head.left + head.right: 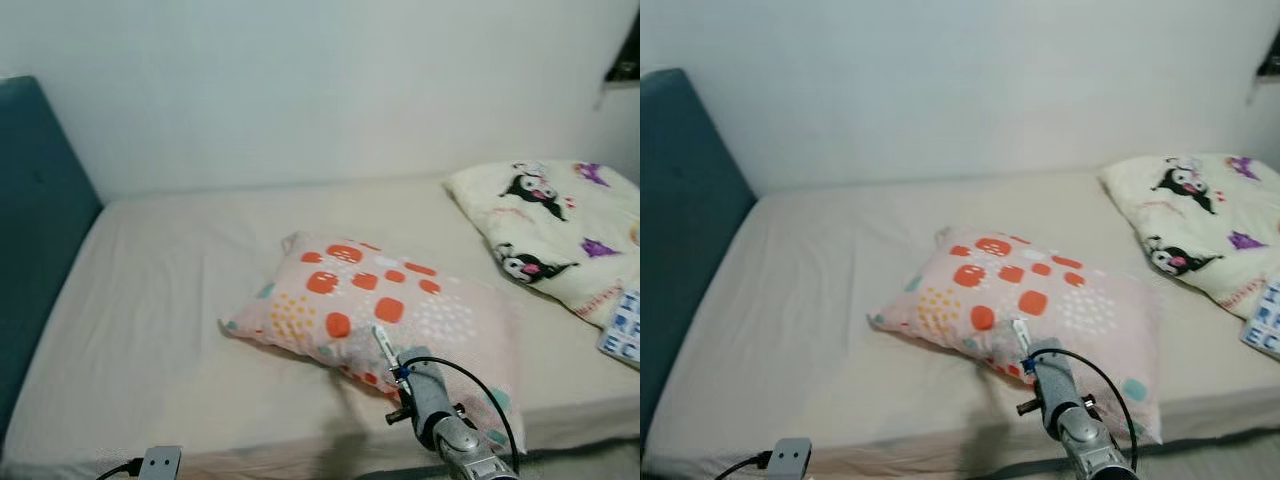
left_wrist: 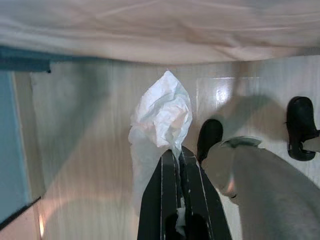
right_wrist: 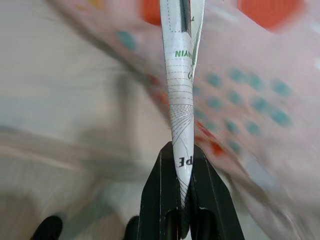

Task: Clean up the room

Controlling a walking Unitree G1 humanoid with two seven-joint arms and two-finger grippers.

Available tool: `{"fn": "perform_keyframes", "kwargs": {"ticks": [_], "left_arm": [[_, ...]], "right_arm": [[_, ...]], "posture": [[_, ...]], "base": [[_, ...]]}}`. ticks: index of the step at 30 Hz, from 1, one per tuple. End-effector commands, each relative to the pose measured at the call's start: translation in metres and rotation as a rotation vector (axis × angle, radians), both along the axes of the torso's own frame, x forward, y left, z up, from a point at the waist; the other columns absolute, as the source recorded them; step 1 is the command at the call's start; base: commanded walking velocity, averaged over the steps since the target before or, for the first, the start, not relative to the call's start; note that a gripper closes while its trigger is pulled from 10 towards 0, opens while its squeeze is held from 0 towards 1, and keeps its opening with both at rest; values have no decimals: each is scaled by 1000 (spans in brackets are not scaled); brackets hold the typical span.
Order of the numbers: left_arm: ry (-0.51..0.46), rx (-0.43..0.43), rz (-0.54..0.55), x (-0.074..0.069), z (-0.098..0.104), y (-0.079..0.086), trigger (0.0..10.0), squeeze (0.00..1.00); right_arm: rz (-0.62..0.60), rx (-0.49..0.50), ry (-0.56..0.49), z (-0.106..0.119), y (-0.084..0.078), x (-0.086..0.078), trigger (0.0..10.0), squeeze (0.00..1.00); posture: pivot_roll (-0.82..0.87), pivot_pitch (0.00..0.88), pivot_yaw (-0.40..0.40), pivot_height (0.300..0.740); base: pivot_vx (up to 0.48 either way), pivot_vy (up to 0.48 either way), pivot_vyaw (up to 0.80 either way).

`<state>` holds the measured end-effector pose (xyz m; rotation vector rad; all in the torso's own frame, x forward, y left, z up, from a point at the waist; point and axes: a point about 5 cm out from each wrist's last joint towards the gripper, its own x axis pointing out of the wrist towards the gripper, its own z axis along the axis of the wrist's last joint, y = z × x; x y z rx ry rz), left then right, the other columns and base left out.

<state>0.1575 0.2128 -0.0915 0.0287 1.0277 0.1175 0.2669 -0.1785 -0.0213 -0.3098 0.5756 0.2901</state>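
Note:
My right gripper (image 3: 181,165) is shut on a flat white paper wrapper (image 3: 181,90) with green print; the wrapper (image 1: 383,345) sticks up over the near edge of the pink pillow (image 1: 330,300) with orange squares. The pillow lies in the middle of the bed (image 1: 170,300). My left gripper (image 2: 176,157) hangs low by the bed's side, shut on a crumpled white tissue (image 2: 160,117) above the pale wooden floor (image 2: 85,150).
A cream blanket (image 1: 560,225) with black cartoon characters is bunched at the bed's right end. A teal headboard (image 1: 35,230) stands at the left. A grey part of my left arm with a cable (image 1: 158,462) shows at the near bed edge. A person's black shoes (image 2: 300,127) rest on the floor.

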Motion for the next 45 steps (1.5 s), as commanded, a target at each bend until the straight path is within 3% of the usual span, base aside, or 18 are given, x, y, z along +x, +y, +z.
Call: {"fn": "perform_keyframes", "kwargs": {"ticks": [1,5,15,45], "left_arm": [[35,15,12,-5,-2,2,10000,0],[69,28,21,-8,-4,2,10000,0],[57,33,-26,-7,-3,0,10000,0],[48,36,-81,-5,-3,-3,10000,0]], "right_arm": [[75,13,-29,5,12,4,10000,0],[127,34,-55,10,22,10,10000,0],[180,28,-71,13,32,14,10000,0],[176,62,-60,13,30,14,10000,0]], "posture": [[-152,34,-14,740],[-154,33,-13,740],[-154,28,-13,740],[-151,25,-14,740]], "base": [[-480,0,650],[-480,0,650],[-285,0,649],[0,0,647]]}}
